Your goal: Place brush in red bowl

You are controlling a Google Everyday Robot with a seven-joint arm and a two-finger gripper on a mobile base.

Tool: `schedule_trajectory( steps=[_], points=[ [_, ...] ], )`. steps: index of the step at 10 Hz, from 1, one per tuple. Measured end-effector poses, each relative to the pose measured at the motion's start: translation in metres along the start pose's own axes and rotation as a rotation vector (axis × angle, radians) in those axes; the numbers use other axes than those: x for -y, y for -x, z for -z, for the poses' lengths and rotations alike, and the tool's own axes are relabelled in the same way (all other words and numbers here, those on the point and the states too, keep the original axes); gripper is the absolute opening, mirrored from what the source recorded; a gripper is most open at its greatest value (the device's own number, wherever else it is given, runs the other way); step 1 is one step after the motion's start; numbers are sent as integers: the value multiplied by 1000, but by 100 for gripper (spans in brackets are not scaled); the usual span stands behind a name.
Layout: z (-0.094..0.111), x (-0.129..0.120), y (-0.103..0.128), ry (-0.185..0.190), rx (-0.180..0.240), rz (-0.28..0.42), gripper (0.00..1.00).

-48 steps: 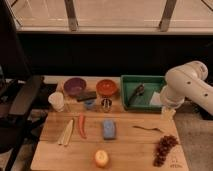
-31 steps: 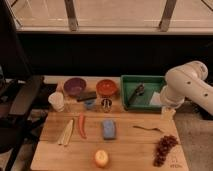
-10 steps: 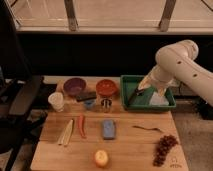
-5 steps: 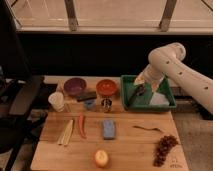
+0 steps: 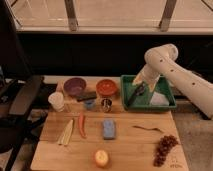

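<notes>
Gripper (image 5: 141, 89) low over green tray (image 5: 150, 106), fingers spread apart, brush (image 5: 132, 96) lying diagonally in tray, upper end at fingers, red bowl (image 5: 106, 87) just beside tray on counter (image 5: 130, 147).

gripper (image 5: 141, 90) over green tray (image 5: 165, 106); black block (image 5: 86, 96), cup (image 5: 106, 104) beside red bowl (image 5: 106, 87)

A purple bowl (image 5: 75, 86) and a white cup (image 5: 56, 101) stand on the wooden table (image 5: 131, 151), a green tray (image 5: 150, 106) along its back edge. Nearer the front lie a red chili (image 5: 81, 125), a blue sponge (image 5: 109, 128) and grapes (image 5: 164, 147).
</notes>
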Motion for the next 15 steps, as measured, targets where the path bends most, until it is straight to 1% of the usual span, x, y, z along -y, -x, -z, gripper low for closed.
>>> schedule_trajectory(
  steps=[4, 6, 9, 13, 15],
  points=[
    [-27, 9, 3, -15, 57, -16, 65],
    [-42, 5, 7, -19, 97, -37, 65],
    [-57, 5, 13, -29, 130, -65, 65],
    [-75, 11, 20, -37, 169, -78, 65],
    [-82, 9, 21, -38, 185, -90, 65]
  ],
)
